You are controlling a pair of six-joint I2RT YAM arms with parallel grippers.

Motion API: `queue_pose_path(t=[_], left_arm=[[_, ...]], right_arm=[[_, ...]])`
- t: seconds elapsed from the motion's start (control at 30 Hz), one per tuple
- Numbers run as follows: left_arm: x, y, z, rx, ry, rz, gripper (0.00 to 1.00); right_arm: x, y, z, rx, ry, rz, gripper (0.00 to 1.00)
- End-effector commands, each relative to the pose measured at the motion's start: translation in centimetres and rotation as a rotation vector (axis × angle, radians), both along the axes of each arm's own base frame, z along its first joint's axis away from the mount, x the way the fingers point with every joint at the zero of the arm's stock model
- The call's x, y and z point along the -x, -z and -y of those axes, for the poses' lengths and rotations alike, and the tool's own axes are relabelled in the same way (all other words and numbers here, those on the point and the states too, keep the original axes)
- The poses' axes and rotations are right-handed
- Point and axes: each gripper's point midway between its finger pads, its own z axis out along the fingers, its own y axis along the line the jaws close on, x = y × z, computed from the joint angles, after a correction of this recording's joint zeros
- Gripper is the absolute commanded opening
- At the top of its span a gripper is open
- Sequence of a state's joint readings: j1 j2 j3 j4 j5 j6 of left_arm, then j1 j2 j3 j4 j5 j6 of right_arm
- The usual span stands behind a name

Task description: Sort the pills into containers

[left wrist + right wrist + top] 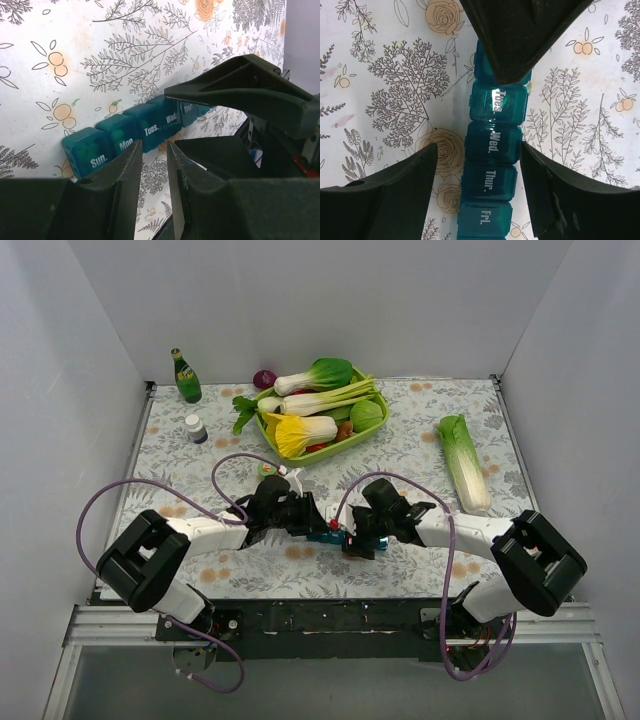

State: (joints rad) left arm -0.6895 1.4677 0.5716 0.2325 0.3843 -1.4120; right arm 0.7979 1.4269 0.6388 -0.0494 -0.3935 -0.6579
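The teal pill strip lies on the flowered cloth at the front centre, between my two grippers. In the left wrist view the pill strip shows lids marked Sun. to Thur., all down, with pale green shapes under Sun. and Mon. My left gripper sits just in front of the Mon. and Tues. boxes, its fingers a narrow gap apart with nothing between them. My right gripper is open and straddles the pill strip at Wed. Its right finger is against the strip's side. No loose pills show.
A lime-green basket of vegetables stands at the back centre. A green bottle and a white pill bottle stand at the back left. A small green-capped object lies behind my left gripper. A long cabbage lies at the right.
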Motion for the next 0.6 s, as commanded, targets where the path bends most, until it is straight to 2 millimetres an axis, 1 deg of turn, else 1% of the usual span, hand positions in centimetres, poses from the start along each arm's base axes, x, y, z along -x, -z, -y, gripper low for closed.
queue_pose_path(t=[0.0,0.17,0.4,0.53,0.57], left_arm=[[-0.7,-0.7,1.0,0.027,0.010,0.016,0.25],[-0.5,0.5,0.7,0.007,-0.008,-0.016,0.23],[-0.6,1.2,0.4,-0.015,-0.030,-0.038,0.20],[-0.6,1.7,0.2,-0.034,-0.045,-0.052,0.19],[-0.6,1.9,0.1,-0.040,-0.047,-0.057,0.19]], right_arm=[[-0.7,-0.8,-1.3,-0.026,0.007,0.010,0.73],[-0.9,-0.6,-1.7,-0.017,0.015,0.003,0.67],[-1.4,-0.6,-2.1,-0.012,0.045,0.004,0.64],[-1.6,-0.6,-2.2,-0.008,0.060,-0.005,0.61],[-1.6,-0.7,-2.2,-0.012,0.061,-0.006,0.58]])
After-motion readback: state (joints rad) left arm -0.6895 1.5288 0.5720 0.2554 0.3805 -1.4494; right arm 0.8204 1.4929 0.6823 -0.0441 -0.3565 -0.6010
